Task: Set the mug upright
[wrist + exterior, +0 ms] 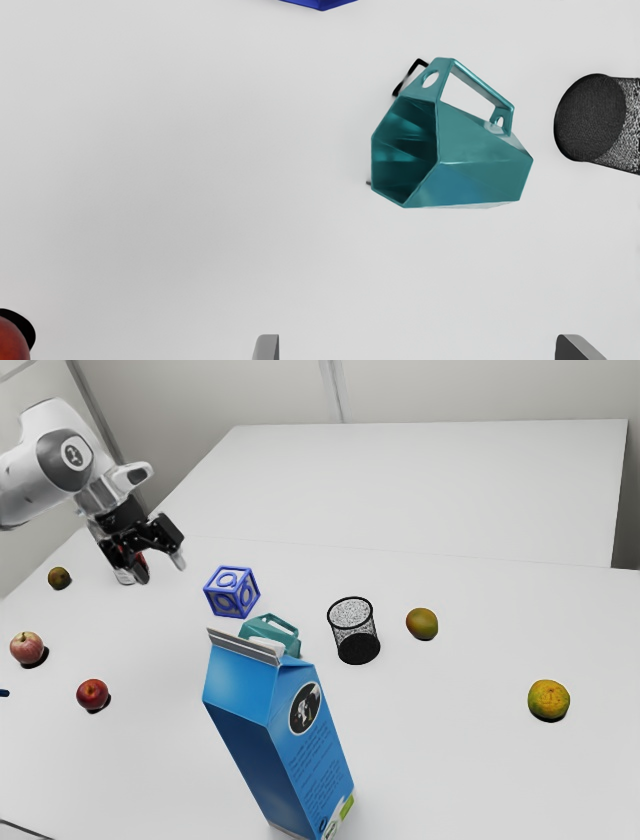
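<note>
Nearest me stands a blue carton (280, 745); just behind it the teal mug (475, 160) lies on its side on the bench (450, 770), mouth sideways. Past the blue block (232, 592), the fingers (267, 347) hang wide open, holding nothing. The mug isn't upright, so I'd say gripping, turning and standing it remain.

You have bright, even light across the pale table (450, 770), with a small, dark shadow hugging the red apple (92, 693). In your wrist view, soft glints edge the teal mug (475, 175), whose inside falls into deeper shade.
</note>
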Available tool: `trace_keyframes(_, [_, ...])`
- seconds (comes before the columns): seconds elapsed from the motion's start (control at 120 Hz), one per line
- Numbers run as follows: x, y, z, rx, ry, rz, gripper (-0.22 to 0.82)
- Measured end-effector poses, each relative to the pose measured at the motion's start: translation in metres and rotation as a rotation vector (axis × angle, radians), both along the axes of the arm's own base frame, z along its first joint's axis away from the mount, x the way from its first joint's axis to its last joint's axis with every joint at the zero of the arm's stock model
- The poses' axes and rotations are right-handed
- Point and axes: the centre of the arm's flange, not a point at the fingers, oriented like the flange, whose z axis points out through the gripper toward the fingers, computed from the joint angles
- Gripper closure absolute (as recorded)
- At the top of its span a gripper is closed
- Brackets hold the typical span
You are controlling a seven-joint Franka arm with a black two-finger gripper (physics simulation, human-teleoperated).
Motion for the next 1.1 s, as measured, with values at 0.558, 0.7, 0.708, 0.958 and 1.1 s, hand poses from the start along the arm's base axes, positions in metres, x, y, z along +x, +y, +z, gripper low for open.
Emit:
trace_keyframes(0.558, [0.051, -0.021, -0.143, -0.308, 0.074, 0.124, 0.0])
trace_keyframes(0.7, [0.056, -0.022, -0.163, -0.348, 0.075, 0.154, 0.0])
trace_keyframes(0.708, [0.056, -0.022, -0.164, -0.35, 0.076, 0.155, 0.0])
trace_keyframes(0.958, [0.062, -0.033, -0.193, -0.445, 0.082, 0.209, 0.0])
trace_keyframes(1.1, [0.066, -0.045, -0.199, -0.479, 0.078, 0.216, 0.0])
